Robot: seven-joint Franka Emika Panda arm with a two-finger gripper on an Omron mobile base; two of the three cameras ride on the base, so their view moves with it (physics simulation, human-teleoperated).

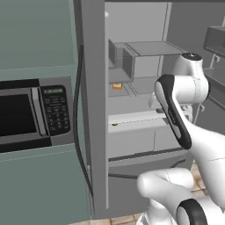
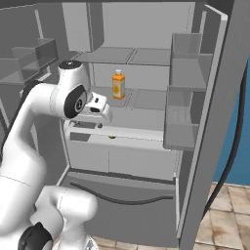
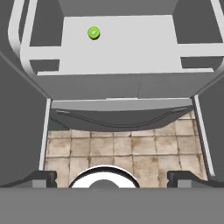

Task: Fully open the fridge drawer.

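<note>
The fridge drawer (image 2: 119, 158) is a wide pale grey box with a white top rim, low in the open fridge, its front standing a little forward of the shelf above. It also shows in the left base view, fridge drawer (image 1: 136, 140). From above, the drawer (image 3: 118, 85) holds a small green round fruit (image 3: 93, 33) on its floor. My gripper (image 2: 87, 125) hangs near the middle of the drawer's front rim, pointing down. In the hand view the gripper (image 3: 111, 178) is open, its fingertips (image 3: 41, 178) far apart with floor tiles between them.
An orange bottle (image 2: 118, 84) stands on the shelf above the drawer. Grey door bins (image 2: 183, 122) line the open door on the right. A microwave (image 1: 30, 112) sits left of the fridge. A lower fridge panel (image 2: 122, 195) and tiled floor (image 3: 118, 146) lie below.
</note>
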